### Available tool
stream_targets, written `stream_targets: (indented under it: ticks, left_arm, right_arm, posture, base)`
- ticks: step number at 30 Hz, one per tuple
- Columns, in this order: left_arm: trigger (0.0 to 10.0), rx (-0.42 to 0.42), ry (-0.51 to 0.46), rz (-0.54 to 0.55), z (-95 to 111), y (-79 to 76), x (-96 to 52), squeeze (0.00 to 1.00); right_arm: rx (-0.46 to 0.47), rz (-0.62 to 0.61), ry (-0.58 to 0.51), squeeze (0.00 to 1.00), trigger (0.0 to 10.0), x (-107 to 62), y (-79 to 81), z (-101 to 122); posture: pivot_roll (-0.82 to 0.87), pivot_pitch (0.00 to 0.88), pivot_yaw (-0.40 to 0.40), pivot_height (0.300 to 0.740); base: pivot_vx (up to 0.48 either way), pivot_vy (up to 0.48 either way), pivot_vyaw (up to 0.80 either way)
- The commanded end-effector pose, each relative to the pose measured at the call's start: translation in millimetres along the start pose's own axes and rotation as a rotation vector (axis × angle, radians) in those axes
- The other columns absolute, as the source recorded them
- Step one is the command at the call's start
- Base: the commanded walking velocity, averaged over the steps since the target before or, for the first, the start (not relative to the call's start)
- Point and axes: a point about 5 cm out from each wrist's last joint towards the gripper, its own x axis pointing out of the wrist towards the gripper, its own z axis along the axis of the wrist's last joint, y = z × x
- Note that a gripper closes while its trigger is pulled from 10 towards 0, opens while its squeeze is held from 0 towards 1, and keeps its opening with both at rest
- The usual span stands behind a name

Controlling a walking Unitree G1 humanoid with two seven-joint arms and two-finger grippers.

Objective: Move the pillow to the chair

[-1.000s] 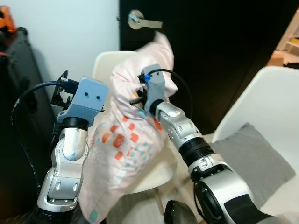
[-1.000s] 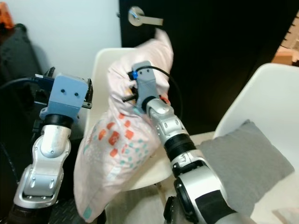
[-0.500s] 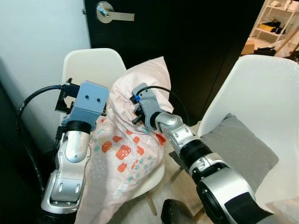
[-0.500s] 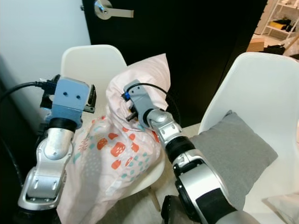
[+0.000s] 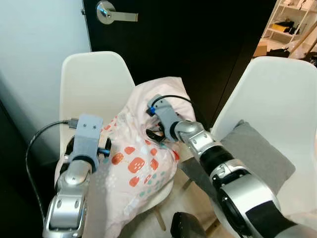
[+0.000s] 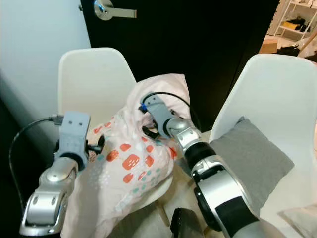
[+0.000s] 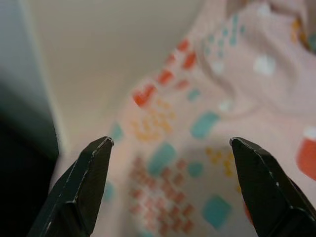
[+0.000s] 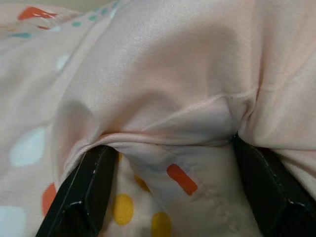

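The pink pillow (image 5: pixel 138 163) with red and teal spots lies slumped on the seat of the white chair (image 5: pixel 94 79) on the left, its top leaning toward the black door. My right gripper (image 5: pixel 156 133) is pushed into its upper middle. In the right wrist view a thick fold of pillow fabric (image 8: pixel 168 113) is bunched between the fingers (image 8: pixel 84 187), whose tips are buried in it. My left gripper (image 7: pixel 169 141) is open at the pillow's left edge, low over the seat, with the patterned fabric (image 7: pixel 207 148) just ahead of its tips.
A second white chair (image 5: pixel 277 89) with a grey cushion (image 5: pixel 257 158) stands on the right. Behind both chairs is a black door (image 5: pixel 198 44) with a metal handle (image 5: pixel 106 12). A white wall lies on the left and a dark object (image 5: pixel 185 228) on the floor below.
The pillow has come down from in front of the chair back to rest on the seat. My left arm has dropped lower, and my right gripper went down with the pillow.
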Motion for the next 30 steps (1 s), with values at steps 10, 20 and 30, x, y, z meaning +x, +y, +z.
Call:
stream_targets:
  ticks: [10,20,30]
  left_arm:
    - [10.0,-0.073,0.07,-0.114,-41,0.2,13.1,0.0]
    - [0.0,-0.146,0.178,-0.127,-76,17.4,14.9,0.0]
    - [0.0,-0.12,0.214,-0.168,-84,23.7,19.7,0.0]
  right_arm:
    - [0.038,0.053,-0.027,1.0,10.0,-4.6,-0.7,11]
    - [0.103,0.068,-0.027,0.0,10.0,-16.3,-4.0,10]
    - [0.271,0.107,-0.092,0.0,10.0,-22.5,-0.1,17]
  posture:
    - [0.01,0.0,-0.096,0.544]
    - [-0.02,0.073,-0.092,0.544]
    - [-0.03,0.1,-0.088,0.524]
  base:
    - [0.0,0.0,0.0]
    - [0.0,0.0,0.0]
    - [0.0,0.0,0.0]
